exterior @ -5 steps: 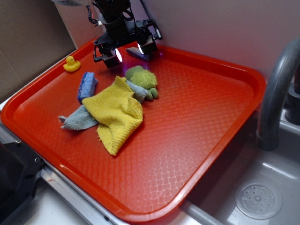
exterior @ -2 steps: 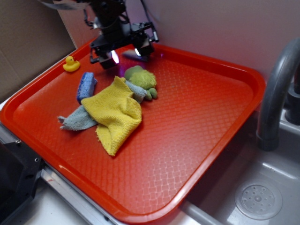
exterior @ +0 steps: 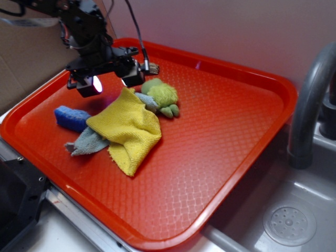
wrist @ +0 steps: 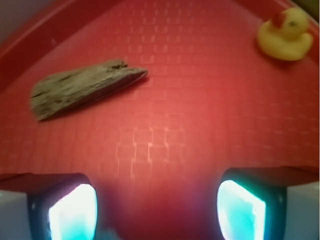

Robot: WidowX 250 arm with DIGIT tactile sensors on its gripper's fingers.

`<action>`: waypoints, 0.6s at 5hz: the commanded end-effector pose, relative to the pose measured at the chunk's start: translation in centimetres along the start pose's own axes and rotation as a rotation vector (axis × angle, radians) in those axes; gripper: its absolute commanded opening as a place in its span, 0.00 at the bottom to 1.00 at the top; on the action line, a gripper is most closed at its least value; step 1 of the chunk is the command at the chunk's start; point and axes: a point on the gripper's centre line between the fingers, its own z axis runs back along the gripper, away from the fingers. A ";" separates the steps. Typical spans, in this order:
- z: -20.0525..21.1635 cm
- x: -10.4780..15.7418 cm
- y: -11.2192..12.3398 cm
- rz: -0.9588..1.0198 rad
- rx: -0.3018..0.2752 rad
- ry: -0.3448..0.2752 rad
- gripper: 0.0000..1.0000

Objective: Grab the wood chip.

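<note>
Your wood chip (wrist: 85, 86) lies flat on the red tray (wrist: 200, 125), up and left of the fingers (wrist: 157, 207), which stand spread apart with nothing between them. It looks light, stiff and rough — probably brittle at its thin pointed end. Pinch across the narrow width near mid-length — the yellow duck (wrist: 286, 34) sits well clear.

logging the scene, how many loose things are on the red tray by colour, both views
yellow: 2, cloth and duck
blue: 1, sponge
blue-grey: 1, cloth
green: 1, plush toy
brown-grey: 1, wood chip
total: 6
</note>
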 end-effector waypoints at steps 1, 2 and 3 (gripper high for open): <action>0.4 4.1 -1.2 0.075 -0.013 -0.059 1.00; 0.8 5.9 -1.9 0.174 -0.043 -0.064 1.00; 0.8 7.2 -2.4 0.267 -0.048 -0.033 1.00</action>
